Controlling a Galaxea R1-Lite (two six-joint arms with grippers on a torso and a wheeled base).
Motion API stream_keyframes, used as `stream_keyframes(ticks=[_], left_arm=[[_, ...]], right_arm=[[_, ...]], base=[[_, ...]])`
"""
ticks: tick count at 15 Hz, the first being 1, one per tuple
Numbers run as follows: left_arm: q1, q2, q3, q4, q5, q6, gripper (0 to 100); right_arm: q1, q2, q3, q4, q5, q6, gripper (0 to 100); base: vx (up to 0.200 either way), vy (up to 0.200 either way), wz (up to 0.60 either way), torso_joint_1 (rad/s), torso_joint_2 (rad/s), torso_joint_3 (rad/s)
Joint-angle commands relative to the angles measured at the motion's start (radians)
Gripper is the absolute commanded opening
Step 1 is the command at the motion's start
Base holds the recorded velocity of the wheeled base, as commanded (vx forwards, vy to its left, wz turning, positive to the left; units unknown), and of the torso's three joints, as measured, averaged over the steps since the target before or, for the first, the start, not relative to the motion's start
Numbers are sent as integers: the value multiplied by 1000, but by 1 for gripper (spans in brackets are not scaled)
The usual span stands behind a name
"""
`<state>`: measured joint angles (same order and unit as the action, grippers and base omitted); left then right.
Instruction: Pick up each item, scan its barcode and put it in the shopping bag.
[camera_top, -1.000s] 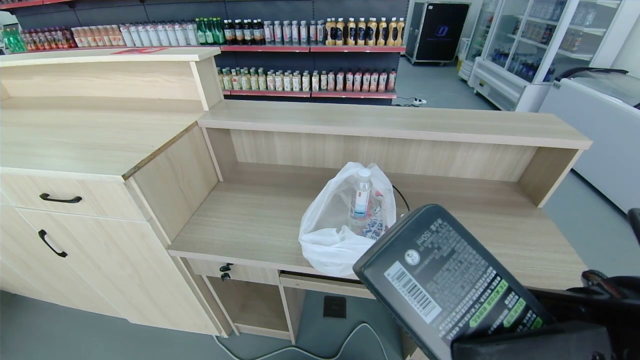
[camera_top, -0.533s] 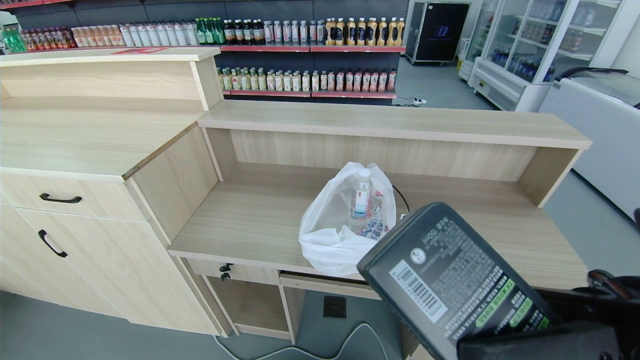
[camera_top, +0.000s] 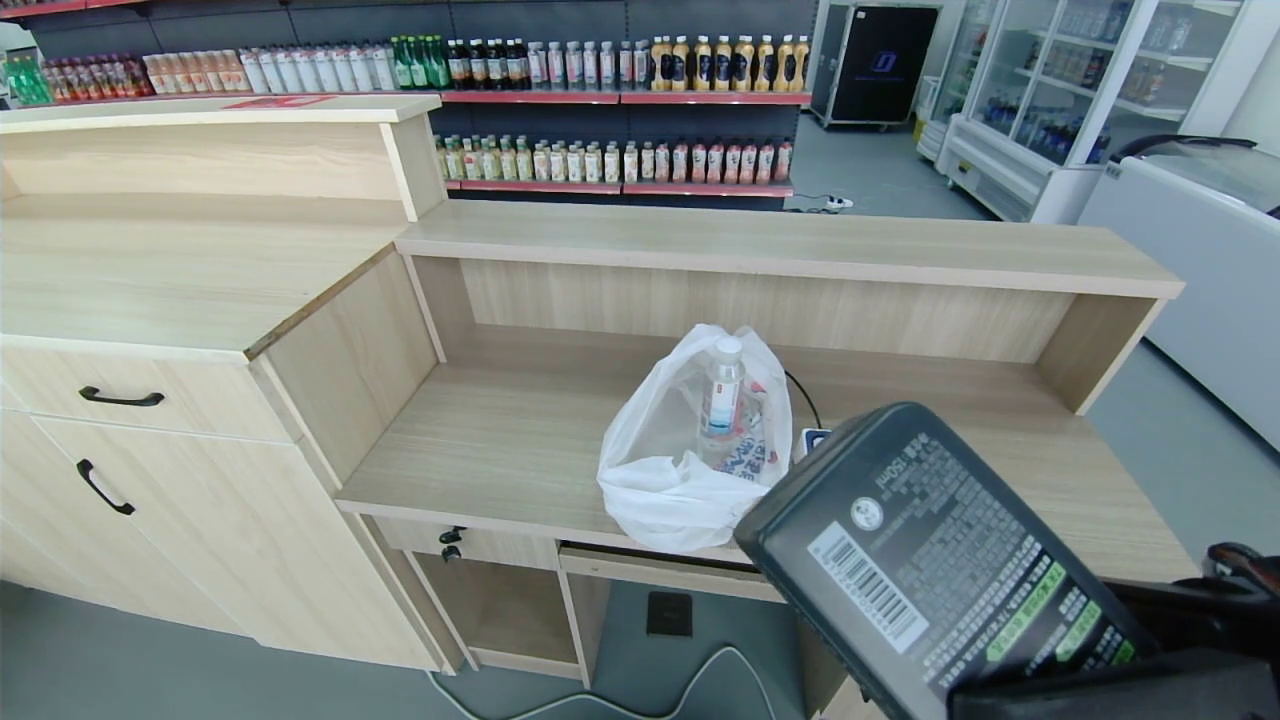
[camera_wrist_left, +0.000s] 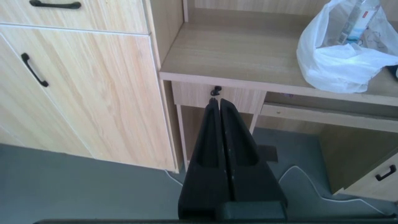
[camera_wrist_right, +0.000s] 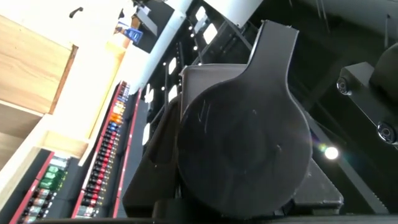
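**Shop checkout tabletop: black pack held up beside the bag**

Rows of drink bottles (camera_top: 600, 65) line the red-edged shelves at the back of the shop, and glass-door coolers (camera_top: 1050, 90) stand off to the right. In front is a pale wooden checkout tabletop (camera_top: 500, 440). A white plastic shopping bag (camera_top: 665, 470) sits open near its front edge, with a clear bottle (camera_top: 722, 395) upright inside among other goods that are too crumpled to name. Just beside the bag, a small white-and-blue device (camera_top: 815, 437) peeks out with a black cable (camera_top: 800, 395) running behind it.

The right claw (camera_top: 1060, 685) is clamped on a flat black pack (camera_top: 940, 560), which is held in the air in front of the tabletop and to the right of the bag. The pack is tilted, with its barcode label (camera_top: 868, 588) facing the head camera.

The left claw (camera_wrist_left: 219, 102) is held up higher than the tabletop, pointing nearly level, its fingers pressed together and nothing between them.
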<state>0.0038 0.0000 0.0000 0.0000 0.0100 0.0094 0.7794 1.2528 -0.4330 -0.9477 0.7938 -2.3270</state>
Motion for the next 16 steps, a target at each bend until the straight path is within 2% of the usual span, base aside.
stream_keyframes(ticks=[1,9,12,13,15,16], left_arm=[[1,0,0,0,1,0,0],[1,0,0,0,1,0,0],[1,0,0,0,1,0,0],[1,0,0,0,1,0,0],[1,0,0,0,1,0,0],[1,0,0,0,1,0,0]], right_arm=[[-2,-15,2,17,1,0,0],[-11,-49,2,47,4,-15,0],[-43,-65,-9,95,-15,-3,0],[-89,-81,-10,130,-54,54,0],[-258,-111,-12,306,-131,339,0],[-382,-127,-13,379,-145,497,0]], base=[[0,0,0,0,0,0],[0,0,0,0,0,0],[0,0,0,0,0,0],[0,0,0,0,0,0],[0,0,0,0,0,0],[0,0,0,0,0,0]])
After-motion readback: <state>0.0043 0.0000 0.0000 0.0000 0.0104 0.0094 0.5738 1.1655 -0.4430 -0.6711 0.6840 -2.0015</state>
